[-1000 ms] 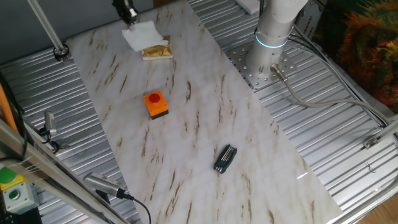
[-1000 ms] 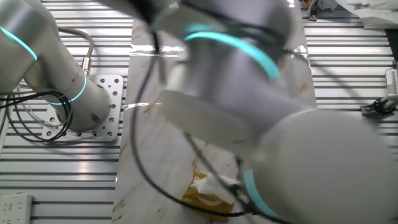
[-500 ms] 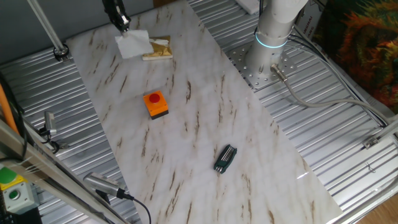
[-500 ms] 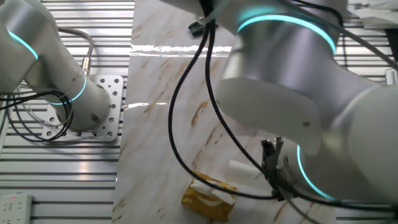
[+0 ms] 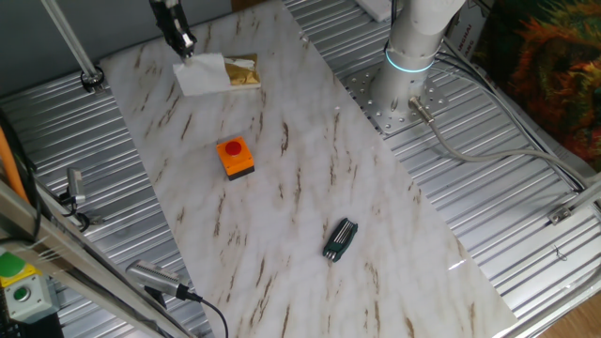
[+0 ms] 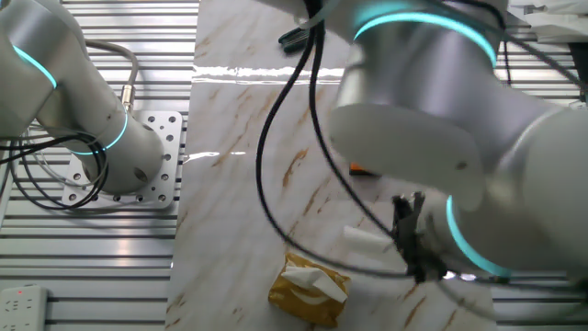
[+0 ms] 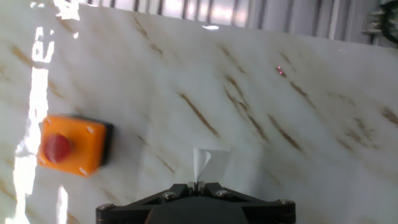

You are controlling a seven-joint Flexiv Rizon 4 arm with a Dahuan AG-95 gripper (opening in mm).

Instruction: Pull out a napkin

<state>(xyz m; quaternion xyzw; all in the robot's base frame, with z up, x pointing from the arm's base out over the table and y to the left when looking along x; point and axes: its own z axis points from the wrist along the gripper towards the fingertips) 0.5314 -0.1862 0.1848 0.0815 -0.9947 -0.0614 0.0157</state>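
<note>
My claw (image 7: 198,185) pinched shut on the napkin (image 7: 203,163); a white corner pokes out just ahead of my fingertips in the hand view. From one fixed view, the napkin (image 5: 201,74) hangs directly below my claw (image 5: 184,47), its far edge just beside the tan-gold block (image 5: 241,72). Cannot tell whether the sheet touches the block. Orange button box (image 7: 70,145) sits off to my left, well apart, on the marble tabletop (image 7: 280,124).

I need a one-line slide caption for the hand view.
End effector pinching a white napkin above the marble table, orange button box nearby.
</note>
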